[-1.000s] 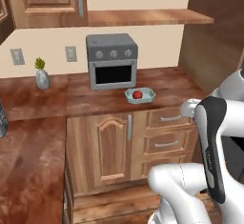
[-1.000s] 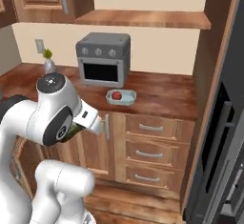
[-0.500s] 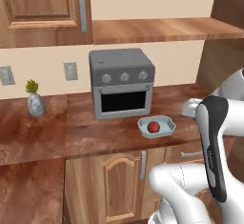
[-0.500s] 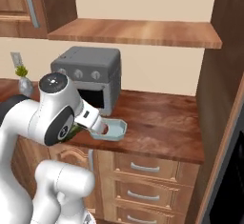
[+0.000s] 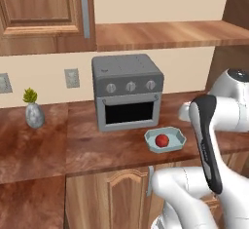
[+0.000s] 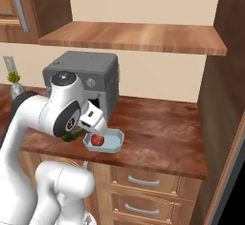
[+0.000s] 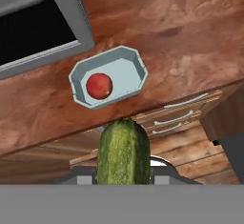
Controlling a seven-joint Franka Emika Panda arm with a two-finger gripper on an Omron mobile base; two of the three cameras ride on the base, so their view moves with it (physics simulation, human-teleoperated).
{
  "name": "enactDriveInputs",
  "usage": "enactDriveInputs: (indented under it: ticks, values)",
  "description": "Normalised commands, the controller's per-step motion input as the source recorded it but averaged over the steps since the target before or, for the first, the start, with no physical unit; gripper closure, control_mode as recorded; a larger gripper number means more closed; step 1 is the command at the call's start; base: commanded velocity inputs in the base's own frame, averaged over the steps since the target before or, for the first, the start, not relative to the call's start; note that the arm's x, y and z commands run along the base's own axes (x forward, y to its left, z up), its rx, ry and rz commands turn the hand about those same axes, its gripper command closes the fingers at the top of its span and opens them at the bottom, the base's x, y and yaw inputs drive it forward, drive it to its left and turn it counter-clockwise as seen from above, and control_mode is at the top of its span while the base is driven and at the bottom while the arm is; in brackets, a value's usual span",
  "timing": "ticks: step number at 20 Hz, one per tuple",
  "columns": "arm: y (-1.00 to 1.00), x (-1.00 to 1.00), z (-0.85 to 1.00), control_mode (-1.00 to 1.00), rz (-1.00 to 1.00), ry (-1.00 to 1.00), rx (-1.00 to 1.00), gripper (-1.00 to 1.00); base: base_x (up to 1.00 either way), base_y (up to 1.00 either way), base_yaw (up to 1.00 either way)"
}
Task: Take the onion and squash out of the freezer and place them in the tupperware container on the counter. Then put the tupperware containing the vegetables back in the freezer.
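Observation:
My gripper [image 7: 123,175] is shut on the squash [image 7: 123,154], a dark green lumpy vegetable that pokes out between the fingers. In the hand view it hangs off the counter's front edge, a short way from the tupperware container [image 7: 138,68]. The red onion [image 7: 99,86] lies inside that pale blue tray. From the right base view the squash [image 6: 72,136] shows under my wrist, just left of the tupperware container [image 6: 115,142] and the onion [image 6: 97,140]. The tray [image 5: 181,138] with the onion [image 5: 162,140] rests on the counter [image 5: 97,147]. The freezer is out of view.
A grey toaster oven [image 5: 127,96] stands on the counter right behind the tray. A small potted plant [image 5: 34,111] sits at the far left. A wooden shelf [image 6: 139,37] runs overhead. Drawers [image 7: 181,108] with silver handles are below the counter edge.
The whole picture has shifted: the base has driven closer, so oven, counter and tray loom larger. The squash stays in my shut gripper, now near the tray.

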Motion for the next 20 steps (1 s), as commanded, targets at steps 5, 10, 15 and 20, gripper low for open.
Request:
enactDriveInputs:
  ticks: [5,10,15,20]
  values:
    - [0.24,0.77,-0.61,-1.00,-0.25,0.21,0.10,1.00,0.00,0.00,0.00]
    - [0.05,0.66,-0.43,-1.00,-0.24,0.16,0.20,1.00,0.00,0.00,0.00]
    - [0.00,0.86,-0.54,-1.00,-0.21,0.11,0.09,1.00,0.00,0.00,0.00]
    - [-0.20,0.83,-0.39,-1.00,-0.23,0.08,0.01,1.00,0.00,0.00,0.00]
